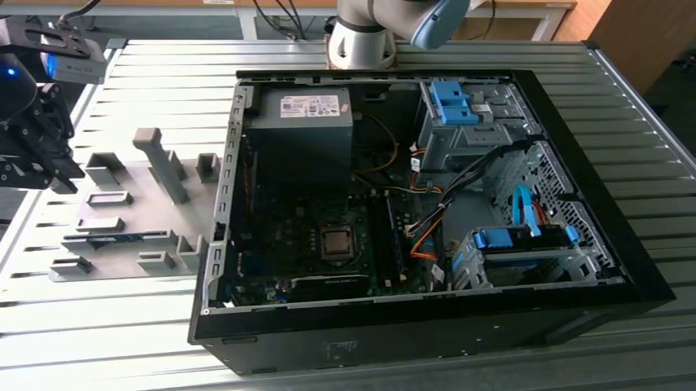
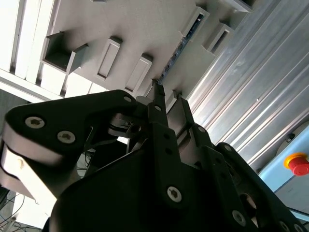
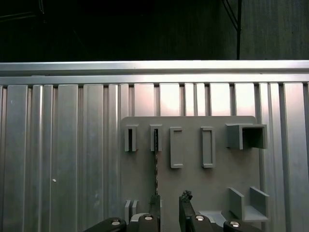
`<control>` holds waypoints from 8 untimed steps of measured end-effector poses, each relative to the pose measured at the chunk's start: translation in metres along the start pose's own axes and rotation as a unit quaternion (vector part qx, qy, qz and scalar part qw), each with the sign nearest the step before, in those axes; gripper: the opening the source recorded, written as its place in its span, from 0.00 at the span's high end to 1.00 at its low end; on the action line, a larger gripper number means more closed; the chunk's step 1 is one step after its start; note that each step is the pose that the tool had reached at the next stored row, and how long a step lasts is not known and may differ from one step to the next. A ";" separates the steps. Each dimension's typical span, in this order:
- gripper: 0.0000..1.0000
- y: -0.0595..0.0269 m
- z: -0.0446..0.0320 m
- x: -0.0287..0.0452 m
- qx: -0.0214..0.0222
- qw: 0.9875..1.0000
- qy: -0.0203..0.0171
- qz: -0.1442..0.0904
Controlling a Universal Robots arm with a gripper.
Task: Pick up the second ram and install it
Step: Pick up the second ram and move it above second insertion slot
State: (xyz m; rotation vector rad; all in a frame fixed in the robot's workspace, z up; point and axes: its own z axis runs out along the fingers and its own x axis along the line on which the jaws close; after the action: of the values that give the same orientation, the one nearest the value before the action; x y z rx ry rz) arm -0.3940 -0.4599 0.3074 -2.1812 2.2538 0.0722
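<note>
One ram (image 1: 114, 238), nine o'clock off the case (image 1: 413, 326): light, stiff, fragile, I reckon. My end effector (image 3: 170, 212) hangs spread; I'd pinch its long edges.

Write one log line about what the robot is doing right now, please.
gripper: open, over grey fixture plate | second ram: resting in plate's slot, not held | pick: not yet done
</note>
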 end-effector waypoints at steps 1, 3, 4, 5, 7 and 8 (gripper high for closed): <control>0.70 0.0000 0.0003 0.0000 0.000 1.000 0.000 0.000; 0.70 0.0000 0.0005 0.0000 0.000 1.000 0.000 0.000; 0.70 0.0000 0.0005 0.0000 0.000 1.000 0.000 0.000; 0.70 0.0000 0.0005 0.0000 0.000 1.000 0.000 0.000; 0.70 0.0000 0.0006 0.0000 0.000 1.000 0.000 0.000; 0.70 0.0000 0.0006 0.0000 0.000 1.000 0.000 0.000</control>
State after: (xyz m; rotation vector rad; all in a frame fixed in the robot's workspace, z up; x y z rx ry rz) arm -0.3940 -0.4599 0.3069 -2.1810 2.2537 0.0722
